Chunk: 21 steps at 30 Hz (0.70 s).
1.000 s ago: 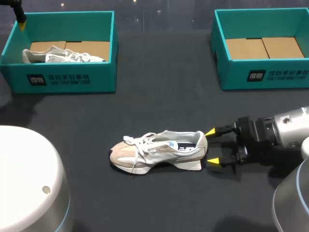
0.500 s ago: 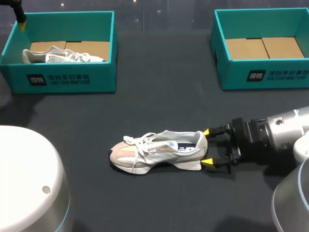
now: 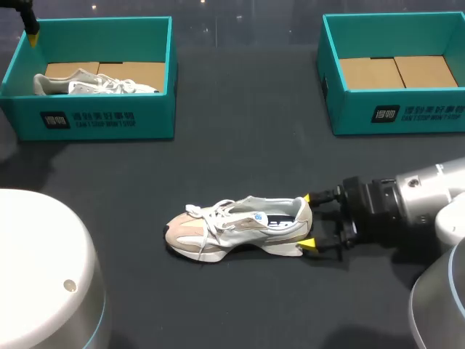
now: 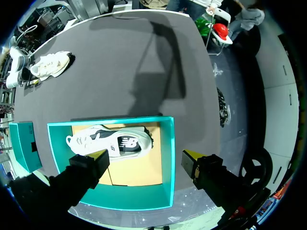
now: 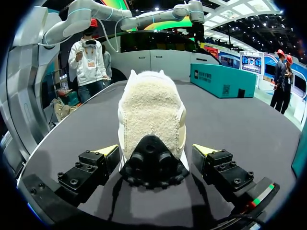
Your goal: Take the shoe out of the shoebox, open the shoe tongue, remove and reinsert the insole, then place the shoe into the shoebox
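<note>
Right gripper (image 5: 156, 152) astride shoe (image 5: 151, 112) heel; toe hidden.

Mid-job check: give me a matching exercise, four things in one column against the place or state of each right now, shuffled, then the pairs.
Things:
1. loose shoe
2. left box
3. right box
4. right hand

States:
A. holds only cardboard
B. open, one finger on each side of the heel
C. holds a second shoe
D. lies on the table, in neither box

Pairs: 1-D, 2-C, 3-A, 4-B
</note>
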Tool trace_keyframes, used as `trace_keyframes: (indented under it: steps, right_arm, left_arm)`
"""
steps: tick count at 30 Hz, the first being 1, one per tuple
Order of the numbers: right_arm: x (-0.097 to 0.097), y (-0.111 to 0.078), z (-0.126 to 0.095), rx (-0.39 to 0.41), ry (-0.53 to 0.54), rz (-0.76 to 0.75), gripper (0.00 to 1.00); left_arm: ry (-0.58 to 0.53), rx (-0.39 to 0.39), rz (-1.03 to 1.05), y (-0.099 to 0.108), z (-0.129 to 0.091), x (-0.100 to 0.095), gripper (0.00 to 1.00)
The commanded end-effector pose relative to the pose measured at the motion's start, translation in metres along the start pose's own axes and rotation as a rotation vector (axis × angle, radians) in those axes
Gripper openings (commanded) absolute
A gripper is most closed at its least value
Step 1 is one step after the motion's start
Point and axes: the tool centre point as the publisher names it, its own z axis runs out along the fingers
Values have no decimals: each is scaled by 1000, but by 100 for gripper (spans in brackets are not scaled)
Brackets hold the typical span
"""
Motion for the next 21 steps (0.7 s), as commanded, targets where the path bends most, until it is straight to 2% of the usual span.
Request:
trace_keyframes:
  steps: [1, 21]
  right_arm:
    - [-1, 1, 6, 5, 3, 1, 100]
    - [2, 5, 21, 8, 0, -2, 100]
  left_arm:
    - [1, -1, 1, 0, 0, 0, 100]
    - [1, -1, 1, 0, 0, 0, 100]
